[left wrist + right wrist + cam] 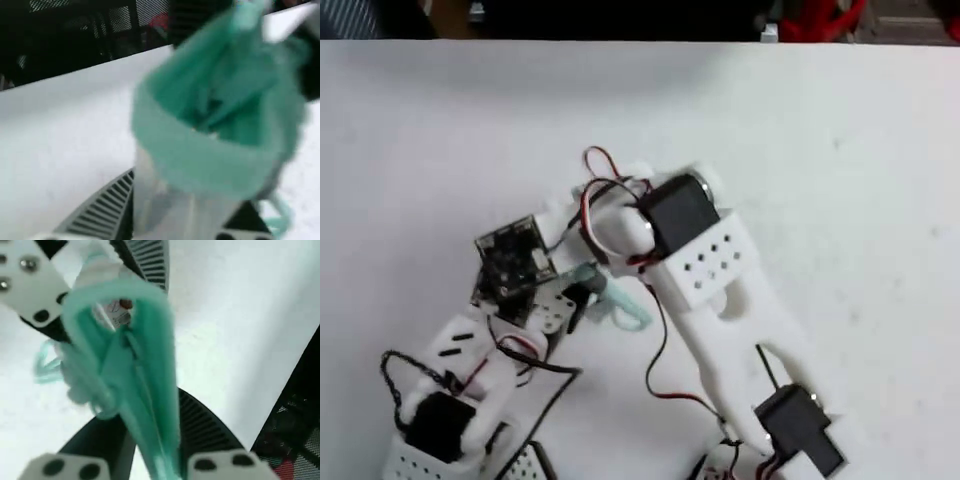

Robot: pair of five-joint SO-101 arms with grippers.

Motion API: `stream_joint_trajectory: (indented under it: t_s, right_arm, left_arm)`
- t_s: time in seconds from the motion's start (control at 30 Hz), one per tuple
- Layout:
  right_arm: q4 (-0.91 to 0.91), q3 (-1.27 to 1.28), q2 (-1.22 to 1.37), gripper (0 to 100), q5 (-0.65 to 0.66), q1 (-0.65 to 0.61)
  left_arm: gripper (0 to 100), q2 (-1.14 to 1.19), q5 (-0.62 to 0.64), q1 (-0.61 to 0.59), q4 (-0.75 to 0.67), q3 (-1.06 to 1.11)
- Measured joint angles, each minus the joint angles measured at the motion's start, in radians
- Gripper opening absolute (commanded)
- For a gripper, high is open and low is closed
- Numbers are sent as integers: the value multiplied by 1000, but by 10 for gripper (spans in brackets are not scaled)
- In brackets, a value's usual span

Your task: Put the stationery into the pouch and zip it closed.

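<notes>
1. The clear, whitish body of the pouch (pixel 220 115) is seen from the left wrist camera, where one end is grasped by the left gripper (pixel 187 197), its jaws clenched on it.
2. At the opposite end, the pouch is pinched by the right gripper (pixel 150 415), and the fabric is squeezed narrow between the jaws.
3. From the high view, the pouch is found between the two arms near the middle of the counter (pixel 440 120), stretched from one gripper to the other. Whether it is touching the counter cannot be told.
4. A white item (pixel 116 315) with a red mark is seen inside the pouch through a gap in its mouth, so the loading step is judged to be at least partly done.
5. The zip (pixel 134 352) is seen as a dark line running down from that gap. The mouth is gaping there, so the closing is judged not yet finished.
6. A teal cord loop (pixel 45 365) is seen hanging beside the pouch.
7. What is left is judged to be drawing the zip shut with the pouch held taut.
</notes>
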Motion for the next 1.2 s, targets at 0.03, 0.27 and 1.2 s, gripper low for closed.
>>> stream_joint_trajectory:
  t_s: [0.03, 0.27, 1.2]
  right_arm:
    - [-9, 2, -9, 20, -32, 2]
    - [-97, 6, -72, 20, -295, 89]
    - [-132, 227, -230, 20, -713, -28]
  left_arm:
    - [217, 0, 12, -17, 21, -18]
    - [218, -2, 28, -78, 123, -120]
    - [213, -2, 183, -178, -189, -5]
